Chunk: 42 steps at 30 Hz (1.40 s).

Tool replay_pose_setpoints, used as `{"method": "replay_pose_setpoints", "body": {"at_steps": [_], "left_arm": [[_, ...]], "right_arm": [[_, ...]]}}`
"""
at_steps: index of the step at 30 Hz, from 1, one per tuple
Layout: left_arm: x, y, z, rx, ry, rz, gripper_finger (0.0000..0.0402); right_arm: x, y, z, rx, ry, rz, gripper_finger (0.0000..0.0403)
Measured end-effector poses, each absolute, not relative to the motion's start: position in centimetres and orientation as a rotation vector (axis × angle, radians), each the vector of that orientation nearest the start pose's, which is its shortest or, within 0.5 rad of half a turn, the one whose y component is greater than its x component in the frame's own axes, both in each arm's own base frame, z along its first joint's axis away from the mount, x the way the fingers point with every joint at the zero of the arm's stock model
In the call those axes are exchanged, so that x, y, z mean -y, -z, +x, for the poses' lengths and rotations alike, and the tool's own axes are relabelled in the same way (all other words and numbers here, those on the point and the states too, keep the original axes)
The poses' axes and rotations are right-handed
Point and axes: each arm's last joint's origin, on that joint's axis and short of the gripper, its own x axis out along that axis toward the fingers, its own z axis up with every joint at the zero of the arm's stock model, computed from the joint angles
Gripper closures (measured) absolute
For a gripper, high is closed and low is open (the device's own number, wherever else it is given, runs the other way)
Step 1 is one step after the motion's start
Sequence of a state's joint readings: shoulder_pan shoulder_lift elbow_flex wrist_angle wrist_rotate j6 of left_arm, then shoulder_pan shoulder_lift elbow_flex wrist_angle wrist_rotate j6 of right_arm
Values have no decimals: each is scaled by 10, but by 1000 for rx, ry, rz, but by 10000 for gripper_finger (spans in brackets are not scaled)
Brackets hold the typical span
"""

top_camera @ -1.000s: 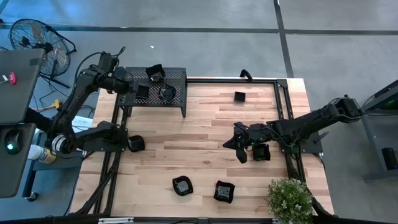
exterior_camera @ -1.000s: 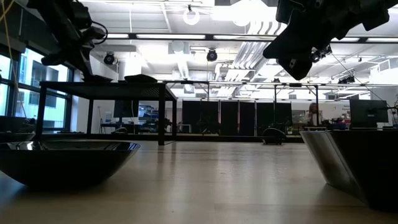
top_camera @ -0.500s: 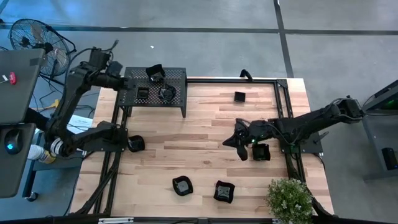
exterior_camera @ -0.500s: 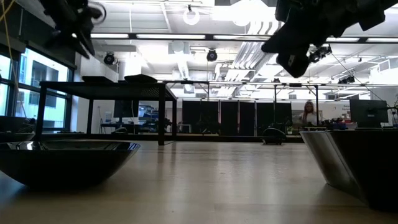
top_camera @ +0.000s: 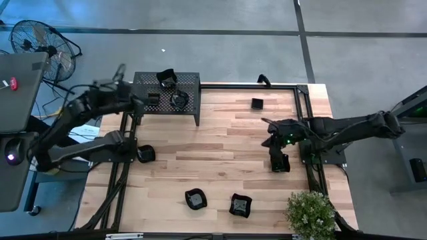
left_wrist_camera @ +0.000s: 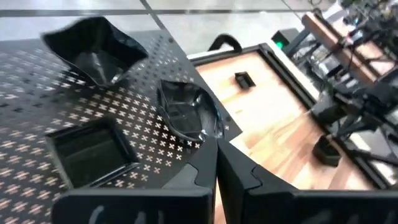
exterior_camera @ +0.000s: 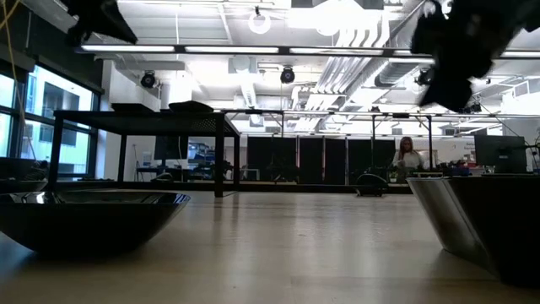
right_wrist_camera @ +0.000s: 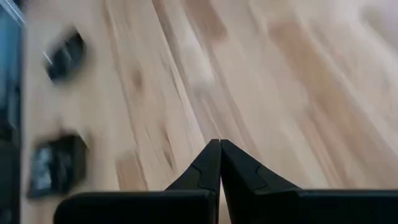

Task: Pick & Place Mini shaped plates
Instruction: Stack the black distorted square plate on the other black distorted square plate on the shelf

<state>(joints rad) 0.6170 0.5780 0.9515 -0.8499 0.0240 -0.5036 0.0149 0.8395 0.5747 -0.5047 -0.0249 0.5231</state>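
Three glossy black mini plates sit on the black perforated rack [top_camera: 167, 93]: a wavy one [left_wrist_camera: 93, 46], a round one [left_wrist_camera: 186, 112] and a square one [left_wrist_camera: 90, 152]. More plates rest flat on the wooden table: a small square one [top_camera: 257, 103], one at the left edge [top_camera: 145, 153], two near the front [top_camera: 195, 199] [top_camera: 240, 205], and one [top_camera: 280, 162] just near-side of my right gripper. My left gripper [top_camera: 137, 103] [left_wrist_camera: 216, 163] is shut, above the rack's left near corner. My right gripper [top_camera: 269, 127] [right_wrist_camera: 219, 155] is shut, raised over bare table.
A potted plant [top_camera: 310, 212] stands at the table's near right corner. A black frame [top_camera: 303, 120] runs along the table's right and far sides. A fan [top_camera: 40, 43] and a laptop stand off the table on the left. A person [exterior_camera: 407, 154] shows far back in the room.
My right gripper has drawn away from the plate beside it, moving level toward the table's far right; that plate has stayed on the table. My left arm has swung back from above the rack, and its gripper now hangs higher at the rack's left near corner.
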Motion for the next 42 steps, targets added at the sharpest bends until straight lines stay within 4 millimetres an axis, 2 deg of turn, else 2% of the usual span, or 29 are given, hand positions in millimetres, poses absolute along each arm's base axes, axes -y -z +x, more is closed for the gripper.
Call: {"method": "replay_pose_setpoints", "body": {"at_steps": [5,11,16,20,27,33,37,42], "left_arm": [[-46,-321,110,-332,-572,-555,400],[-22,-298,153,-286,-426,-387,401],[-3,-300,165,-188,-331,-340,401],[5,-298,164,-196,-355,-284,401],[10,-297,164,-209,-334,-271,401],[13,-294,162,-250,-325,-257,401],[13,-293,162,-254,-320,-257,401],[13,-292,162,-270,-315,-256,401]], "right_arm": [[-4,-213,157,-952,162,514,372],[-5,-203,152,-1101,184,538,304],[-5,-192,158,-1189,163,464,266],[-1,-177,165,-1300,148,419,257],[6,-155,174,-1448,164,463,280],[7,-146,177,-1512,146,545,346],[6,-149,177,-1489,166,644,396],[6,-173,192,-1385,185,744,387]]}}
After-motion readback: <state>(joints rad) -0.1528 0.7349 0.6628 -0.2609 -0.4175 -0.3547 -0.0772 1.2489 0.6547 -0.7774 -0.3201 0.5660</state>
